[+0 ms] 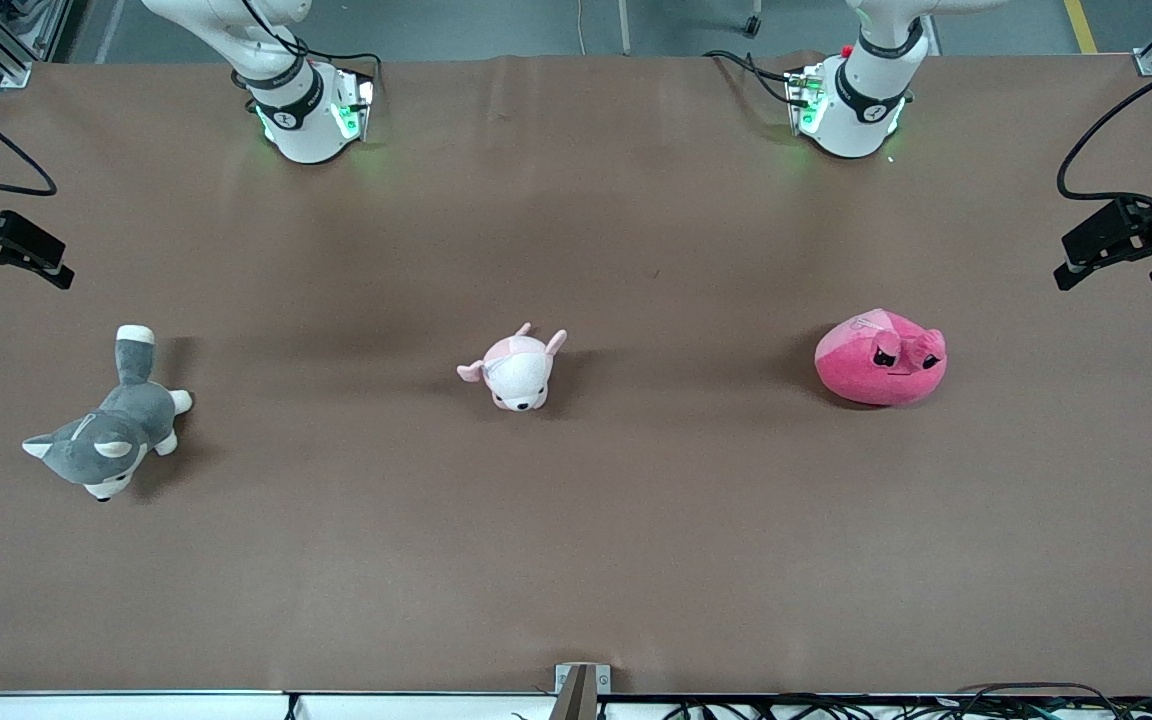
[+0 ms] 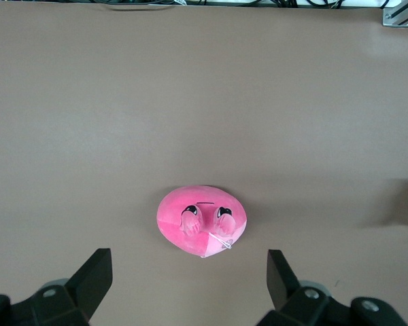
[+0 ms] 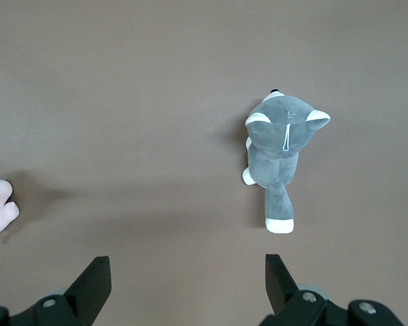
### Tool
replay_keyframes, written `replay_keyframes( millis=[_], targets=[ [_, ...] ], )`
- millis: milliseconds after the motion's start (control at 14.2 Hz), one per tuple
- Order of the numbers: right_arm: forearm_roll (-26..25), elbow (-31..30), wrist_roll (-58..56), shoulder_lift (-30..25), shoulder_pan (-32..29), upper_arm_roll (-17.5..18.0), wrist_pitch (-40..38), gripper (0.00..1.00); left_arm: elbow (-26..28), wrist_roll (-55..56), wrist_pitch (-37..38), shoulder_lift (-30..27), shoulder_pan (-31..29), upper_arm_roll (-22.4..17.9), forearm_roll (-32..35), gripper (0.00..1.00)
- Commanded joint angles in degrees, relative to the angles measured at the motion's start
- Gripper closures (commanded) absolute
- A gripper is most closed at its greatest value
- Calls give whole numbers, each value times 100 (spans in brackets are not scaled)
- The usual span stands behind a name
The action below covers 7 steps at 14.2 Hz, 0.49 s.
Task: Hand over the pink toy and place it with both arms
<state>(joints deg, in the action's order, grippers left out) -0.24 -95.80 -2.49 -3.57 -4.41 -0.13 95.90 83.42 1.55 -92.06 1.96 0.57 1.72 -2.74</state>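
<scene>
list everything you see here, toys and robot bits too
pink toy: 1, hot pink, on the table toward the left arm's end
dog plush: 1, pale pink and white, mid-table
husky plush: 1, grey and white, toward the right arm's end
table: 1, brown
left gripper: 1, black, open, up over the pink toy
right gripper: 1, black, open, up beside the husky plush

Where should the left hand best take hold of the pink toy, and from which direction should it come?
Probably from straight above, closing across the rounded middle of the pink toy. It lies low and dome-shaped on the table, alone, with nothing touching it, and its ears look too small to hold. The open left hand is already above it; the right hand waits over the grey plush.
</scene>
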Motion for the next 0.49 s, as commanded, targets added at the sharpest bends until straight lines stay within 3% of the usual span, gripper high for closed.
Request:
replay_keyframes(
  millis=[0,423],
  targets=[
    [-90,-141,30,-170,28,-22,-10,0,8,-85,31,-3,22,-5,116,0],
    [-90,-141,21,-170,28,-22,-19,0,-1,47,66,6,5,-23,72,0]
  ],
)
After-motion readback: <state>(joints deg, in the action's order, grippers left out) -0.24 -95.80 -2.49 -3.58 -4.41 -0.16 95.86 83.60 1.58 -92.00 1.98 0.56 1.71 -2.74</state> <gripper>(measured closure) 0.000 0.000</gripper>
